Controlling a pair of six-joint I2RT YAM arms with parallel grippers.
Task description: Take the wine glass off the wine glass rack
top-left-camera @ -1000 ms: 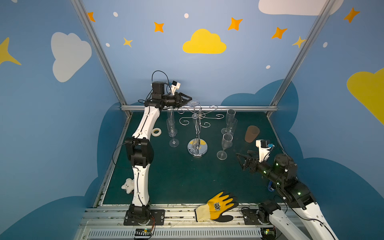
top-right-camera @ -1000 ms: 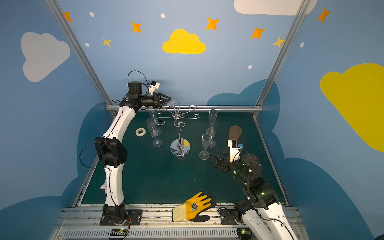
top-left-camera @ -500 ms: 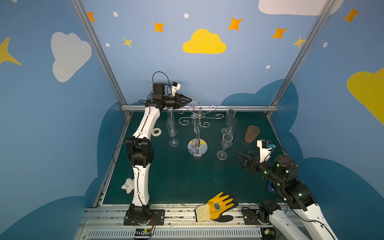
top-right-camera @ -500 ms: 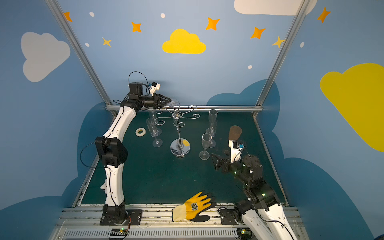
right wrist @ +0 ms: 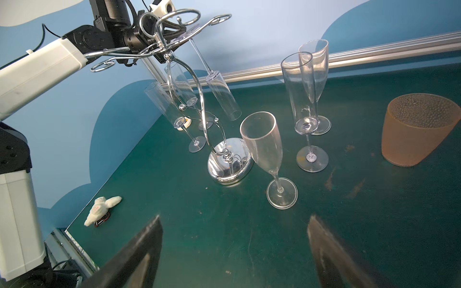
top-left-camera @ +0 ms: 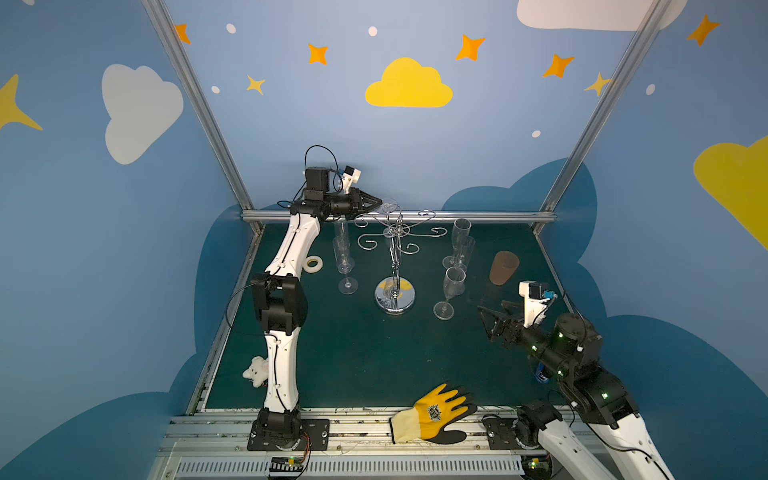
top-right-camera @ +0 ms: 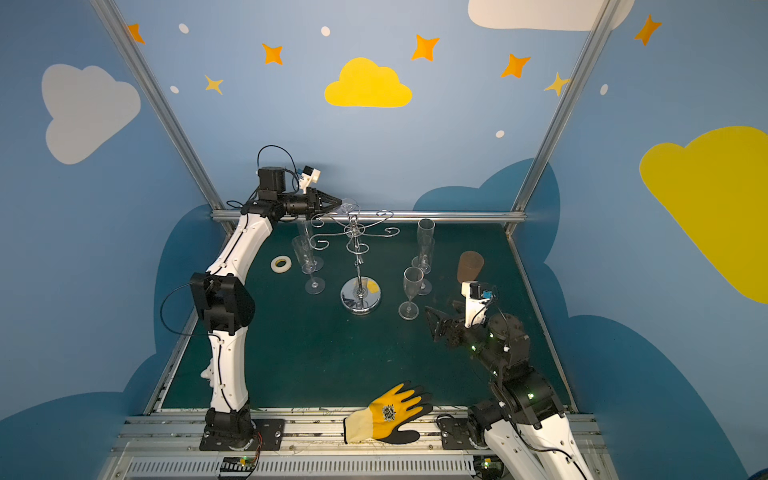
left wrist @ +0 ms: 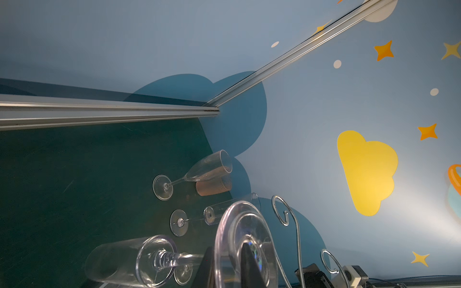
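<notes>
Wine glass (right wrist: 223,97) hanging on wine glass rack (right wrist: 229,162), glove (top-left-camera: 434,413) emblem illegible

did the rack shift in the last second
No. The rack has its base where it was, with the same gap to the tape roll and the back rail.
</notes>
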